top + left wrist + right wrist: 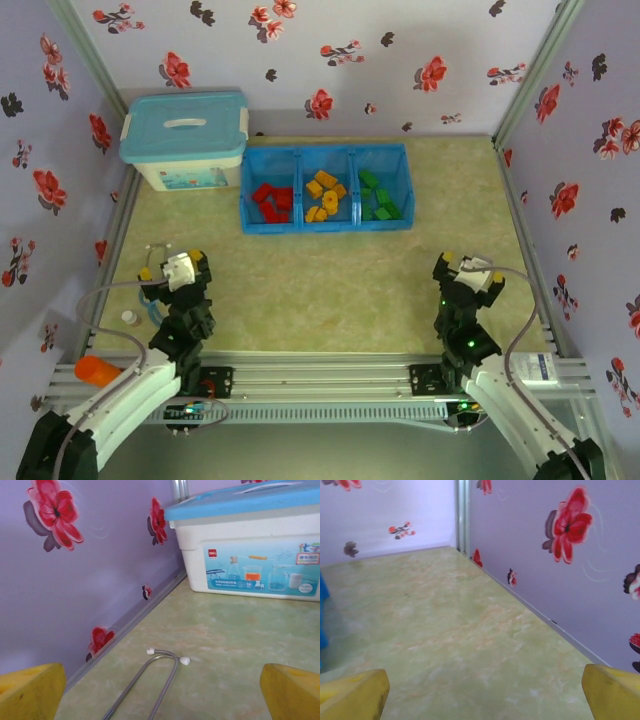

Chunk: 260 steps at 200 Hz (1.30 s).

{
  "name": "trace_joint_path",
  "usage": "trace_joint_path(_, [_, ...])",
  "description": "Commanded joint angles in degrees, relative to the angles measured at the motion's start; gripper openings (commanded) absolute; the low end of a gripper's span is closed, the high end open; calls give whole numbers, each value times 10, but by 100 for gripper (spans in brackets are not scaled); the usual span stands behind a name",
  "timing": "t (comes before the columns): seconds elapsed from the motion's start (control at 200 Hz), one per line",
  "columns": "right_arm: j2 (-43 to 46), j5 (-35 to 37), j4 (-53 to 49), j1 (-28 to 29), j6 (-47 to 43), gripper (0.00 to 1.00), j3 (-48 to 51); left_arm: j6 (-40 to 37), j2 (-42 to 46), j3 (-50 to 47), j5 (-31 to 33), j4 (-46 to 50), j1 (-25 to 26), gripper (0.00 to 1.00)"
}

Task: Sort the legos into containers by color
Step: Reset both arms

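Red legos (272,202) fill the left compartment of the blue tray (325,228) at twelve o'clock on the worktop (320,300), yellow-orange the middle, green the right; sorting looks finished. Empty, the left tool (172,264) at seven and right tool (472,267) at five hang wide open.

Wide-spread tool (482,696) above green tabletop (445,625)

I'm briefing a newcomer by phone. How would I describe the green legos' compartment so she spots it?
Find the blue tray at the far side of the table, right of the teal-lidded white box. Take its rightmost compartment: it alone holds green legos; the others hold yellow-orange legos and red legos.
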<state>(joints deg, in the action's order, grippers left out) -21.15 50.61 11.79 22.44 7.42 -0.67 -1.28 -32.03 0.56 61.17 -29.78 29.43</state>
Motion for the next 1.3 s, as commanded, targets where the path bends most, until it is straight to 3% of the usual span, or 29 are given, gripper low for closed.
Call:
trace_joint_path(0.0, [-6,-18,102,-41,10,99,17,28,-23,-12,-49,-56,-39,100])
trace_joint_path(0.25, [-69,-82,152,-121,66,99,17,60,-171,-5,-129,-190,-106,100])
trace_joint_path(0.635, [-382,-115,376,-148,45,99,-34,10,-437,34,-162,-445,-124,100])
trace_joint_path(0.835, [-482,-138,496,-151,21,99,-40,6,-445,40,-173,-445,-127,100])
trace_joint_path(1.05, [-508,-159,516,-184,55,99,-40,-7,-455,46,-209,-446,-145,100])
trace_joint_path(1.165, [-646,-149,679,-205,72,99,-26,-4,-456,46,-217,-447,-154,100])
trace_joint_path(1.25, [-610,-188,611,-206,59,99,-45,5,-456,45,-222,-448,-165,100])
trace_joint_path(1.295, [-613,-188,629,-206,59,99,-38,6,-461,43,-236,-452,-171,100])
